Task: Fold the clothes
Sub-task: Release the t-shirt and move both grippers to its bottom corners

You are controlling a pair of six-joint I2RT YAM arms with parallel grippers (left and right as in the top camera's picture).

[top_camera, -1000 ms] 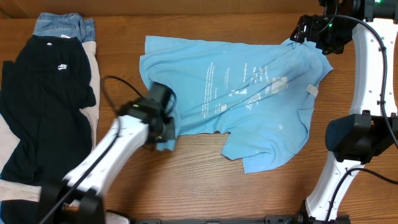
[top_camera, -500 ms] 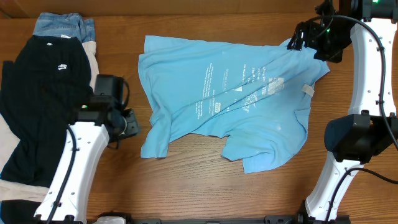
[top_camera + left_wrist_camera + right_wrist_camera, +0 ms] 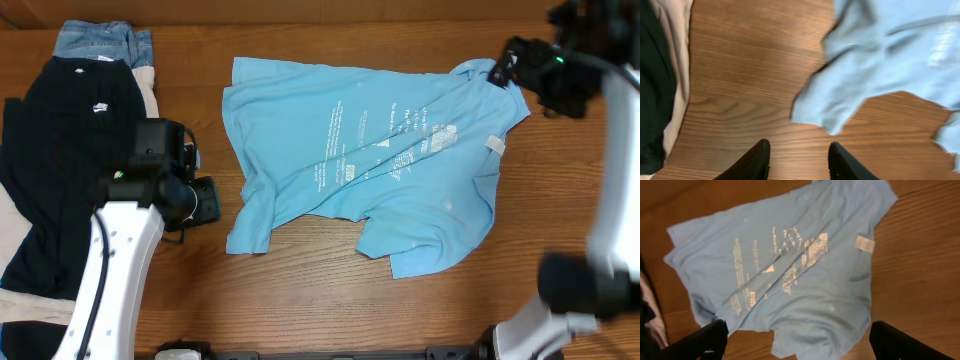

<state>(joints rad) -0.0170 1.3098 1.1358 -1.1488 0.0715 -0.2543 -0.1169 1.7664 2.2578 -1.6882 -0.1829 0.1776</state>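
1. Brown wood-grain table fills the overhead view, and the light sky-blue thin-fabric T-shirt with white printed text lies spread but rumpled across its centre.
2. Its long axis runs roughly left to right in the frame. One corner trails down toward the lower left, and a loose flap hangs toward the lower right. A small white tag shows near the shirt's right edge.
3. At the left of the frame, well apart from the blue shirt, are a black T-shirt with a small white logo, folded blue denim jeans above it, and a pale beige cloth beneath.
4. The left gripper sits just left of the shirt's lower-left corner without touching it. In the left wrist view its two dark fingers stand apart with nothing between them. The blue corner lies ahead and slightly to the right, with bare wood in the gap.
5. The right gripper hangs at the shirt's upper-right corner. In its wrist view the fingers sit wide apart at the bottom corners, empty, with the shirt spread below.
6. By my reading, each arm is nearest its own end of the shirt, so the next grasp turns on the left claw reaching rightward to that trailing corner.
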